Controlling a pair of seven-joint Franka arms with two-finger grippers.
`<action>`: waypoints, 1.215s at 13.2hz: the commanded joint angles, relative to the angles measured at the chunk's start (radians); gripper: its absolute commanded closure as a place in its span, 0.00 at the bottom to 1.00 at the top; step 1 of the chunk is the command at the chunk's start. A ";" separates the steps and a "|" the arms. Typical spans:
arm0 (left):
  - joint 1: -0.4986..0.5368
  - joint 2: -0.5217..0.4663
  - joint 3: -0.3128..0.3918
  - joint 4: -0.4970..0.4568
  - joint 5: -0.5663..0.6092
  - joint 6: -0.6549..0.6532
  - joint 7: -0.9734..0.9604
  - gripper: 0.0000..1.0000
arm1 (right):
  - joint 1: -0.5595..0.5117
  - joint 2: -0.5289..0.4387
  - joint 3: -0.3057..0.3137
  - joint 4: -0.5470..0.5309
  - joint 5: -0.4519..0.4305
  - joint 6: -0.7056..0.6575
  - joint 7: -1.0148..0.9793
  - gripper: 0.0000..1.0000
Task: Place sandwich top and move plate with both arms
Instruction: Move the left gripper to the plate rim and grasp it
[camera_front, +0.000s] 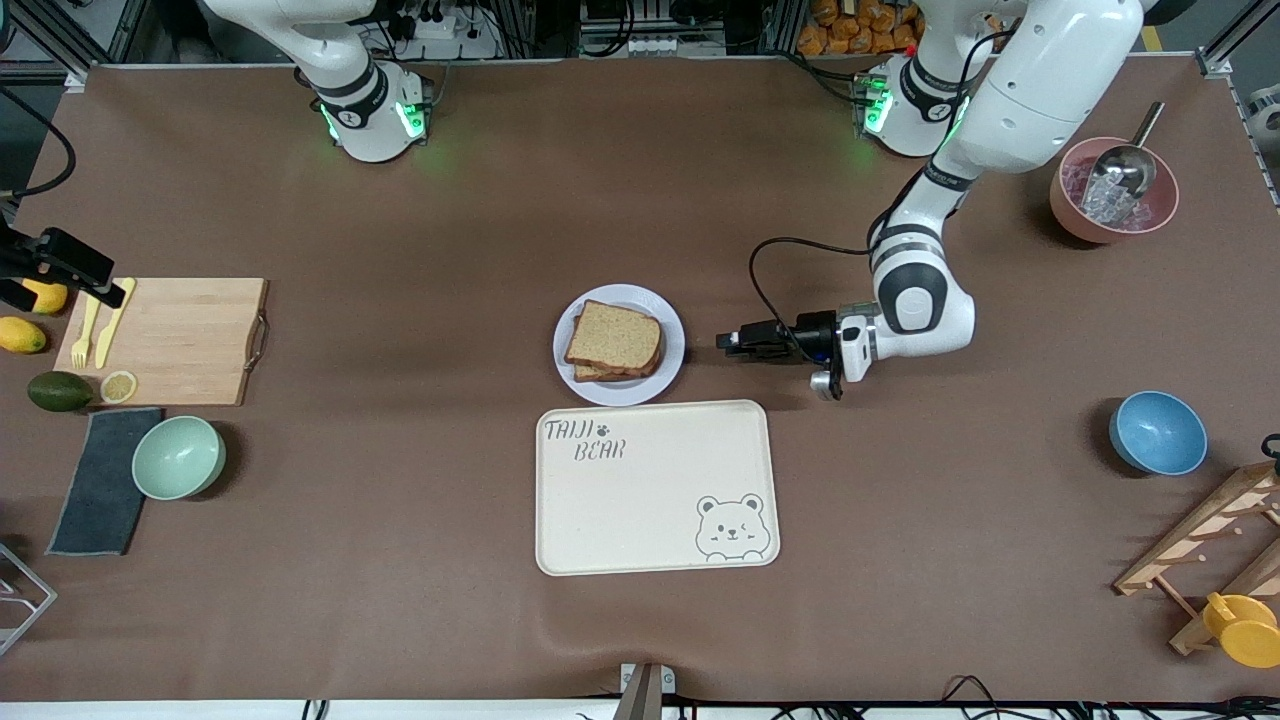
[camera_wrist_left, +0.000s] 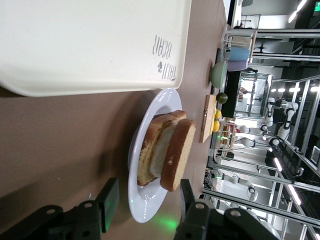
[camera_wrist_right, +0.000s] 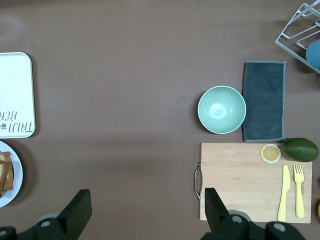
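Front view showed the sandwich top (camera_front: 613, 335) already lying on the stack on the plate (camera_front: 668, 372), just beside the tray (camera_front: 655, 487). Left pincer (camera_front: 724, 341) sat low beside the rim, fingers apart, gripping nothing. Right pincer (camera_wrist_right: 145, 210) waited wide apart above the table (camera_front: 400, 230). Bread looked soft; the stiff, probably slippery plate wanted rim holds.

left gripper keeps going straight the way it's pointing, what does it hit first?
Most likely the sandwich: the left gripper sits low beside it, pointing at it, fingers apart. Height is hard to judge.
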 joint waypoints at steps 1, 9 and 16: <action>-0.016 0.054 -0.001 0.044 -0.027 0.024 0.061 0.48 | -0.013 -0.011 0.007 0.001 0.010 -0.016 0.014 0.00; -0.036 0.104 -0.001 0.081 -0.033 0.037 0.105 0.52 | -0.013 -0.011 0.007 -0.002 0.010 -0.022 0.014 0.00; -0.071 0.122 -0.001 0.099 -0.037 0.083 0.105 0.52 | -0.016 -0.011 0.007 -0.004 0.010 -0.023 0.014 0.00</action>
